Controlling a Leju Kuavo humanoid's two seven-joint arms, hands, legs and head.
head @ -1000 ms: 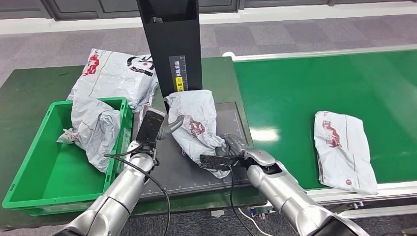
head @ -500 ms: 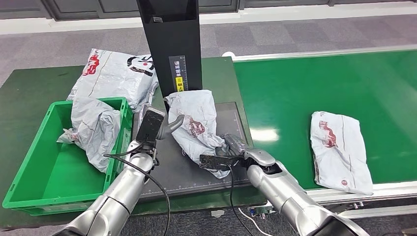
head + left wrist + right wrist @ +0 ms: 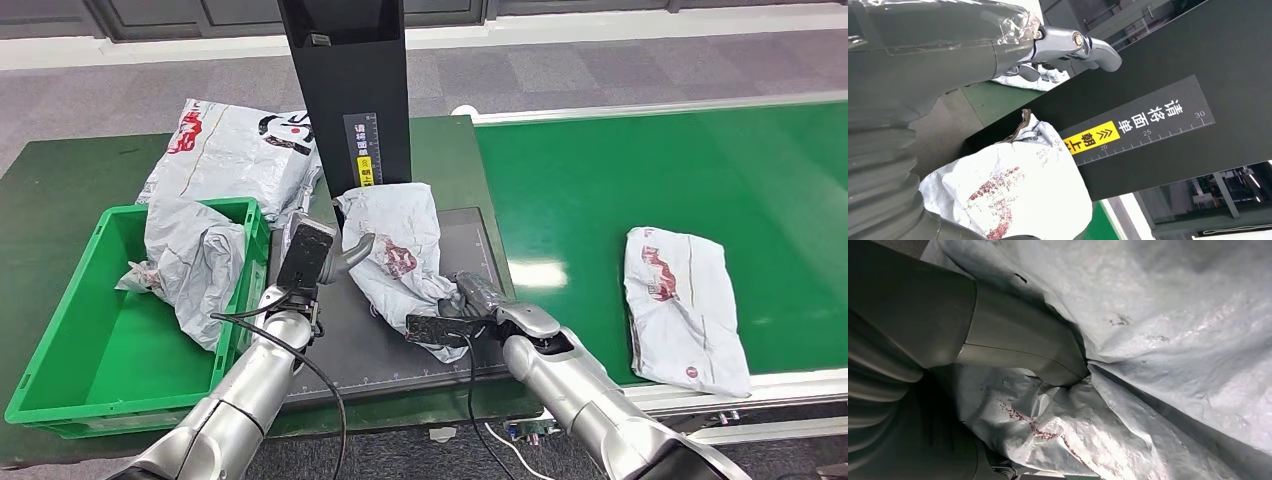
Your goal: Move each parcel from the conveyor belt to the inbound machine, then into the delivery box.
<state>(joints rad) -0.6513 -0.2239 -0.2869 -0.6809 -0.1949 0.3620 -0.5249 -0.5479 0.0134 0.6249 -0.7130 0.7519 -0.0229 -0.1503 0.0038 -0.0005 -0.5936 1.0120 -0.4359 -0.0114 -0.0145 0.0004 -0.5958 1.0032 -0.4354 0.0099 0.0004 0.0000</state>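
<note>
Conveyor belt (image 3: 640,170) runs along the right; one parcel (image 3: 685,305) lies flat near its near edge, well apart from both hands and not yet picked.

Scanner column (image 3: 345,90) stands at the far side of the dark platform (image 3: 385,350), centre. A crumpled grey parcel (image 3: 395,250) sits on the platform, its far end against the column foot.

Green box (image 3: 70,360) on the left holds one crumpled parcel (image 3: 195,260) leaning on its right wall. Another big bag (image 3: 230,150) lies on the table beyond the box.

Right hand (image 3: 465,310) pinches the near-right corner of the platform parcel; the wrist view shows the thumb (image 3: 1023,347) pressed into a fold of film. Other fingers are hidden, so I cannot tell how they lie.

Left hand (image 3: 320,250) is just beside the parcel's left edge, fingers (image 3: 1068,42) lightly curled, apart, holding nothing.

Risks, as judgement:
- A corner pinch on slick loose film may slip, or lift only film while the contents sag.
- The bag could snag on the column foot.
- It could catch the box rim, or land on the leaning parcel and spill out.
</note>
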